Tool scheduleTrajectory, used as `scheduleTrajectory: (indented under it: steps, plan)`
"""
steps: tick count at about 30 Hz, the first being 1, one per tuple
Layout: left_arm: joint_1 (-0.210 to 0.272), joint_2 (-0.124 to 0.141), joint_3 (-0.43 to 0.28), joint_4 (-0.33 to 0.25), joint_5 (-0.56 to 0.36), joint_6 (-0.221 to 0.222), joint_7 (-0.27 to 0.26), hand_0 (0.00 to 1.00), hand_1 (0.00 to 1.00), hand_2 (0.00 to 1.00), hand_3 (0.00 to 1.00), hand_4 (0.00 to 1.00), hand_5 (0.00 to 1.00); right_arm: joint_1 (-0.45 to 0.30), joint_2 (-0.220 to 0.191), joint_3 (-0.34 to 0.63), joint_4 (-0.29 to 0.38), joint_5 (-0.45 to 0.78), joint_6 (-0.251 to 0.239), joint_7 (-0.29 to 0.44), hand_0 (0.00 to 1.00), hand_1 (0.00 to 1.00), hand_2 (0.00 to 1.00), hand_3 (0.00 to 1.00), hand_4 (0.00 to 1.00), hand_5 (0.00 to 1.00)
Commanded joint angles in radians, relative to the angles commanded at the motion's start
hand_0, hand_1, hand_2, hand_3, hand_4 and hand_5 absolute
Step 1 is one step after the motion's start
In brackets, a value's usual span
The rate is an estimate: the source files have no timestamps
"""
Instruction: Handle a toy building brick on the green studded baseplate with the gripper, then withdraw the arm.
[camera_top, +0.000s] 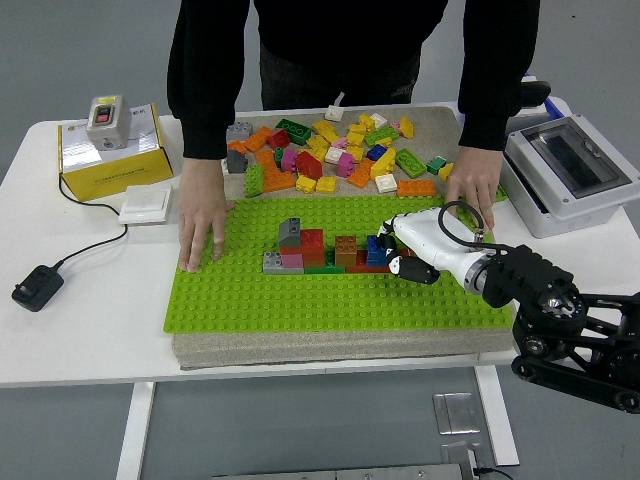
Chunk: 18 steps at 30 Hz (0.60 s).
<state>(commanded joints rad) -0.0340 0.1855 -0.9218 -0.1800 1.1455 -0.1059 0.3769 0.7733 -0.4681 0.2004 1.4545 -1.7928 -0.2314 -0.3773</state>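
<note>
Gently now: press straight down, squarely over the studs, without shoving the neighbouring bricks, then lift clear. Right hand (398, 256) low over the green baseplate (330, 300), fingers curled about a blue brick (376, 252) at the right end of the built row (318, 251). Firmness of grip impossible to tell. Person's hands (203, 228) flat on the plate's far corners.

Even, bright light falls from overhead, leaving only soft, short shadows — a faint one beneath the right hand (405, 252) on the green baseplate (250, 300). No strong glare shows, only a mild sheen on the hand's white shell. Focus is sharp around the hand and out to the frame's edges, without visible motion blur.
</note>
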Motion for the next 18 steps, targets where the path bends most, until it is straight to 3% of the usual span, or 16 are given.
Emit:
scheduleTrajectory:
  steps: [18]
  plan:
    - [-0.003,0.0,-0.001,0.0,-0.003,0.002,-0.001,0.666,0.64,0.58,0.645,0.101,0.696,0.015,0.013,-0.011,-0.007,-0.003,-0.001,-0.001,0.021,0.162,0.699,0.651,0.002,0.477]
